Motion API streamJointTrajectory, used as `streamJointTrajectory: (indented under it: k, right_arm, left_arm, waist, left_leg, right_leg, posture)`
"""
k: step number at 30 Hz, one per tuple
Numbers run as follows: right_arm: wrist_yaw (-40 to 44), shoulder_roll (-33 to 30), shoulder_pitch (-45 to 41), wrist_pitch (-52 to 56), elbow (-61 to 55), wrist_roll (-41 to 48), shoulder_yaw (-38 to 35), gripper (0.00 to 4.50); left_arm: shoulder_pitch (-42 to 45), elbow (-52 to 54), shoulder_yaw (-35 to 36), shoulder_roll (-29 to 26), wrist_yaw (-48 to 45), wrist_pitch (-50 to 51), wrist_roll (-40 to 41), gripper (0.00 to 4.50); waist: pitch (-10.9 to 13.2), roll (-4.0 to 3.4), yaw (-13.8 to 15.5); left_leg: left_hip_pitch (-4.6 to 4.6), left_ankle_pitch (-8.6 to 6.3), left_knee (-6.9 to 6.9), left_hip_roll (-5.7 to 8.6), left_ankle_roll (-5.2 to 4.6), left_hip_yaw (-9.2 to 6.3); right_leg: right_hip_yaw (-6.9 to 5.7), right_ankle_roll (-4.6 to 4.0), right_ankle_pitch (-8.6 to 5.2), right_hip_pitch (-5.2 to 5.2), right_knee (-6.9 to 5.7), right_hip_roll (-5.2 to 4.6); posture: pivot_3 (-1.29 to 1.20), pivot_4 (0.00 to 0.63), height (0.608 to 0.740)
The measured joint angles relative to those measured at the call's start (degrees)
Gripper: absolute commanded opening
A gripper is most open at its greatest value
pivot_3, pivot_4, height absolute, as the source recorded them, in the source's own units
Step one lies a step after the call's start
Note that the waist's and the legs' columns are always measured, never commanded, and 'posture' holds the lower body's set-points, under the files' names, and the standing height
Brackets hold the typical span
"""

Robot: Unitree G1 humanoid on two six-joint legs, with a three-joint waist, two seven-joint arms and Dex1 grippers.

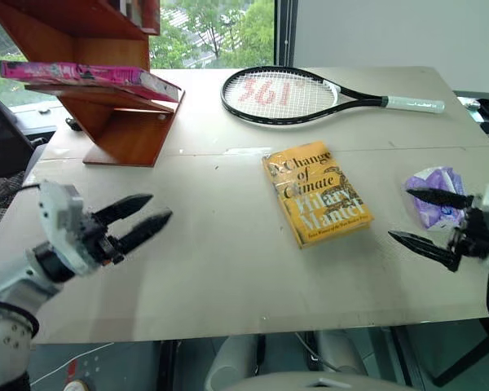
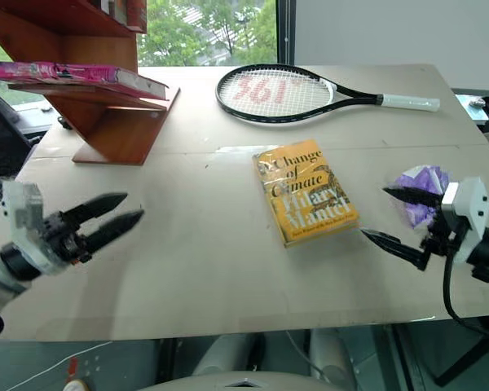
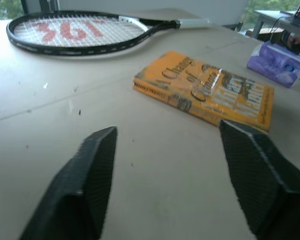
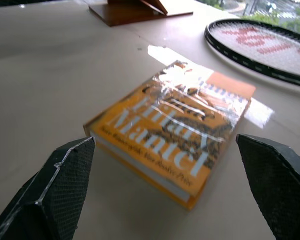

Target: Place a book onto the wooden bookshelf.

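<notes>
Left eye view: left fingers [image 1: 143, 210] and right fingers [image 1: 420, 195] spread wide, holding nothing.

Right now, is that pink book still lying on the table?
No, the pink book lies flat on the wooden bookshelf, while the yellow book is on the table.

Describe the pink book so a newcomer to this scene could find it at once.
Find the big reddish-brown wooden bookshelf at the table's far left corner. On its flat shelf lies the pink book, flat, spine outward. Unlike the yellow-orange book lying on the table near the tennis racket, it is pink and sits raised on the shelf.
</notes>
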State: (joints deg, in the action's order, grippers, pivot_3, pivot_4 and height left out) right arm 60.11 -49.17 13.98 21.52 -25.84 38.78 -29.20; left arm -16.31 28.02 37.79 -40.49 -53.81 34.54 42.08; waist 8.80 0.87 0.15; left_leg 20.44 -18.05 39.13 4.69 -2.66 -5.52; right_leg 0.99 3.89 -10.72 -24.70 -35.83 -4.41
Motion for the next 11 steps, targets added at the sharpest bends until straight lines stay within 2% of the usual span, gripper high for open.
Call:
streamJointTrajectory:
  k: [5,11]
  right_arm:
    - [2.2,0.2,7.8,-2.4,1.2,-3.4,-4.4,4.50]
    - [3.1,0.8,10.0,-4.2,2.2,-4.9,-5.6,4.50]
  left_arm:
    - [-6.9,0.2,0.2,0.0,-1.3,-3.7,-2.8,4.48]
    - [-8.9,-0.4,0.1,-0.2,-2.6,-6.7,-4.9,4.48]
  waist:
    - [0.0,0.00,0.6]
    - [0.0,-0.01,0.6]
  left_leg:
    - [-0.46,-0.16,0.00,-0.02,-0.26,0.16]
    - [-0.69,-0.20,0.00,-0.05,-0.32,0.15]
  right_leg:
    - [0.07,0.03,-0.04,0.49,0.07,0.01]
    - [0.04,-0.13,-0.17,0.78,0.13,-0.02]
  posture:
    - [0.00,0.150,0.740]
    - [0.00,0.150,0.740]
